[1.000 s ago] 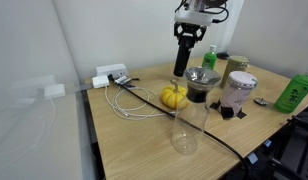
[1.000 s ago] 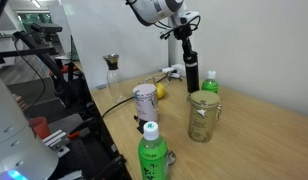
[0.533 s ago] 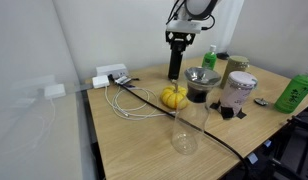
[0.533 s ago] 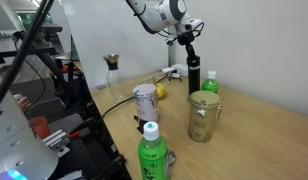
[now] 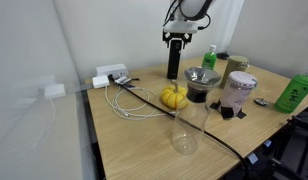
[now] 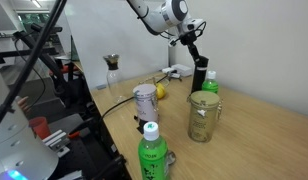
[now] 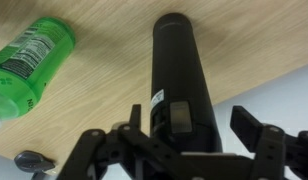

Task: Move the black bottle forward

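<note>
Upright on the table (image 5: pixel 124 140) at upper centre of an exterior view, the black bottle (image 5: pixel 174 64) is a slim, rigid, smooth cylinder that looks light, easy to tip and probably slick. It is likely best pinched across its upper body from above. In the wrist view the gripper (image 7: pixel 184 125) straddles the bottle's top with jaws spread and holds nothing, a clear gap showing at right, while a green bottle (image 7: pixel 32 62) shows at upper left.

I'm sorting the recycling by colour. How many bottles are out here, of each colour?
Green bottles: 2
Black bottle: 1
Total: 3
</note>
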